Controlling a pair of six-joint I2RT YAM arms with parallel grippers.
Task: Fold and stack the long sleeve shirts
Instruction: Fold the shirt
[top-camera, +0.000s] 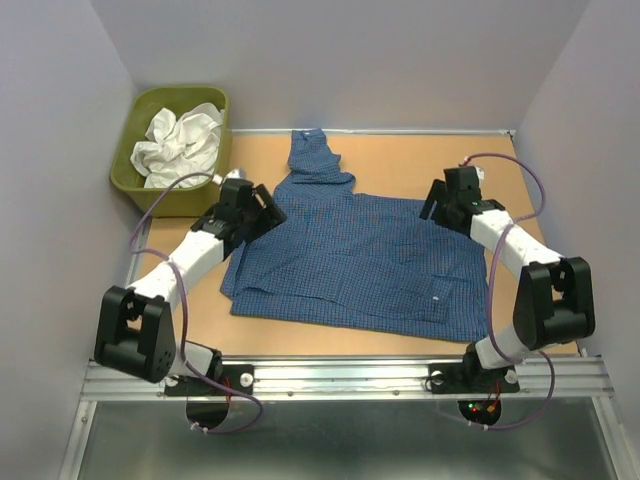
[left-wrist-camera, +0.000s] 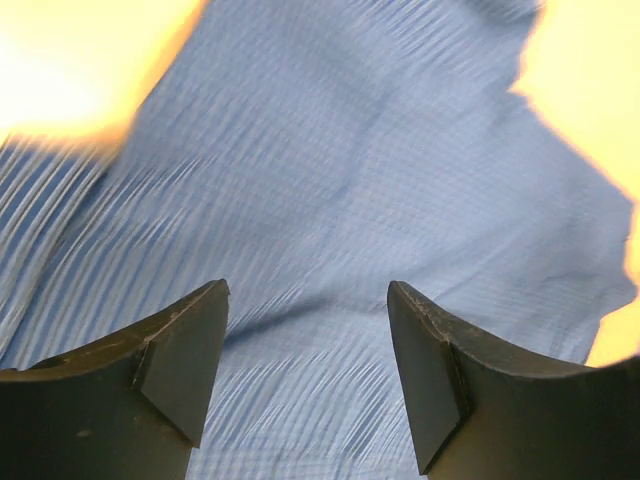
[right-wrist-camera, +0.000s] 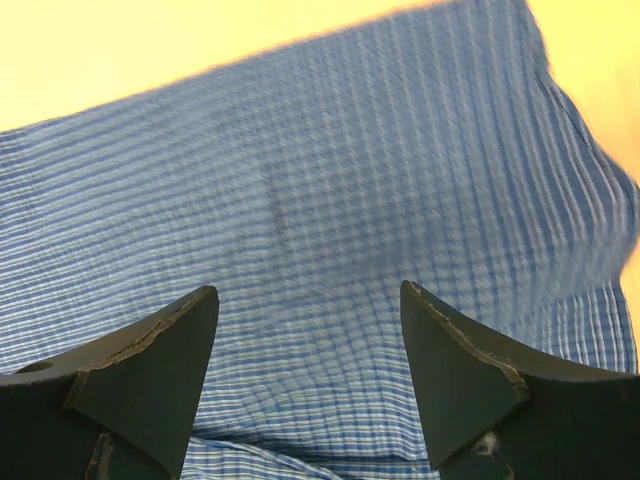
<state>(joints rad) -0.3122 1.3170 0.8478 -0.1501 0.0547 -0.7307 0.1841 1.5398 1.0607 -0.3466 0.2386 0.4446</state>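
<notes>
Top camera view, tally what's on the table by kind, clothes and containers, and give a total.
Garments: 2, the blue checked shirt and the white cloth garment
Tubs: 1, the olive-green tub
Total: 3

far left: olive-green tub (top-camera: 125, 150) blocks the corner
far right: bare table (top-camera: 400, 160), open beyond the blue shirt (top-camera: 360, 260)

No writing, brand, number or sign can be read in any view. The blue checked shirt (top-camera: 360, 260) carries one pale speck (top-camera: 436, 297) toward its near right corner in the top view (a tag or a button, too small to tell), and nothing on it is legible. Both wrist views are blurred.
</notes>
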